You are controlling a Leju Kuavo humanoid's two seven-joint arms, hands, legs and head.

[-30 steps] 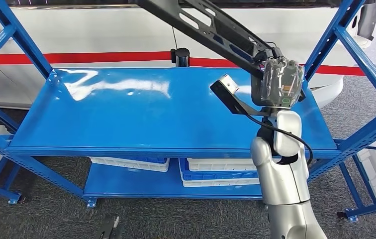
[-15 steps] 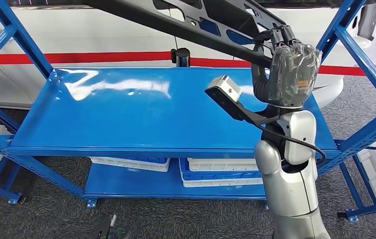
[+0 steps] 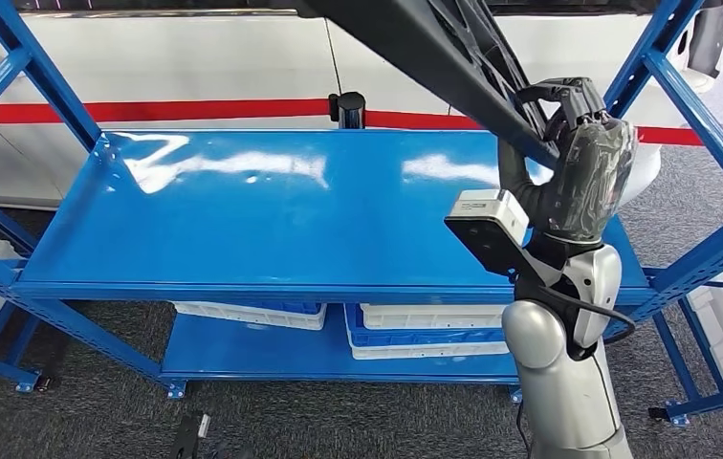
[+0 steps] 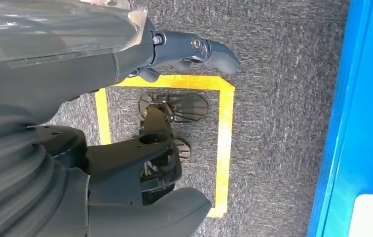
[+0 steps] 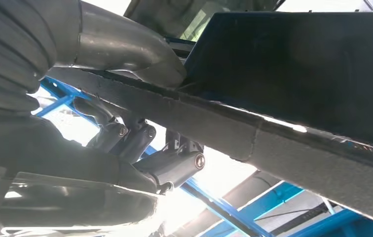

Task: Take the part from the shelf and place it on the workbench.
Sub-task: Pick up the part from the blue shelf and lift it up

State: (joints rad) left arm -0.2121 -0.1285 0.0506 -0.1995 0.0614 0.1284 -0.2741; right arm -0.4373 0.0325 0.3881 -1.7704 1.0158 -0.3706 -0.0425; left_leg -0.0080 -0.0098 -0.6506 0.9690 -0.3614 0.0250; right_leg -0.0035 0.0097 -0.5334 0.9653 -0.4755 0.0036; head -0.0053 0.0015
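The part (image 3: 434, 48) is a long black metal beam with cut-outs, slanting from the top of the head view down to my right hand (image 3: 578, 163). That hand grips its lower end, above the right end of the blue shelf (image 3: 272, 210). In the right wrist view the part (image 5: 283, 123) crosses close by as a dark bar, with the fingers (image 5: 174, 163) wrapped beneath it. My left hand (image 4: 76, 59) hangs over grey carpet in the left wrist view, holding nothing, its fingers apart.
Blue shelf uprights (image 3: 692, 105) rise at both sides. White trays (image 3: 425, 330) lie on the lower shelf. A white wall with a red stripe (image 3: 147, 110) runs behind. A yellow tape square (image 4: 226, 143) marks the carpet beside the blue shelf edge (image 4: 352, 118).
My right hand has drawn back toward me and to the right with the part. The part now slants more steeply and fills more of the top of the head view.
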